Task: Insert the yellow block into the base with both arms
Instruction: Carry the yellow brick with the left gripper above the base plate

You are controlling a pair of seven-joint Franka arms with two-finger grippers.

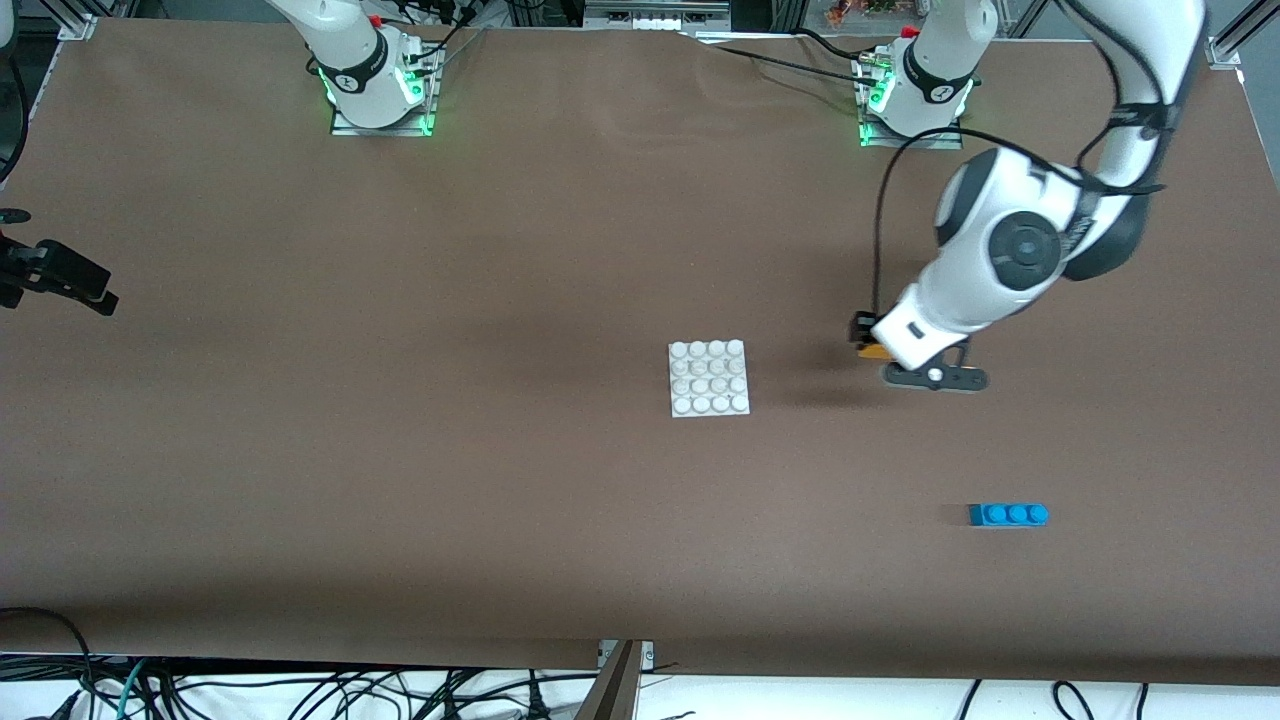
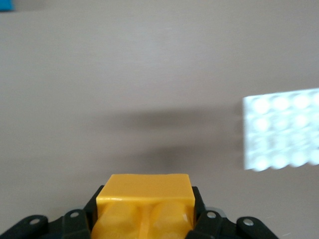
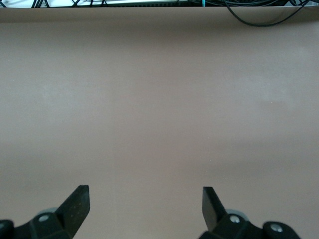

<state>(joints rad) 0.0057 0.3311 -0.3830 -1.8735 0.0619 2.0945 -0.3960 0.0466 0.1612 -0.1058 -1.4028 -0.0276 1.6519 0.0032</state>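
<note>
The left arm's jaws (image 1: 868,340) grip the yellow block (image 2: 144,206), closed on its sides and holding it in the air over bare brown desk (image 1: 400,450), just beside the white base (image 1: 709,377) toward the left arm's end. In the left wrist view the block fills the space between the jaws, studs showing, with the base lying flat off to one side and not yet beneath it. The right arm waits – its jaws (image 3: 144,206) stand wide apart and empty over bare desk, and its hand is visible at the left edge of the front view. A blue brick (image 1: 1008,514) lies untouched on the desk, nearer the front camera than the base and toward the left arm's end. The step in hand looks like the carry: block lifted, base not yet reached. The next move would call for bringing the block over the base's studs, squaring it to the grid and pressing down – with the right arm likely needed to steady the light plate so it does not slide
</note>
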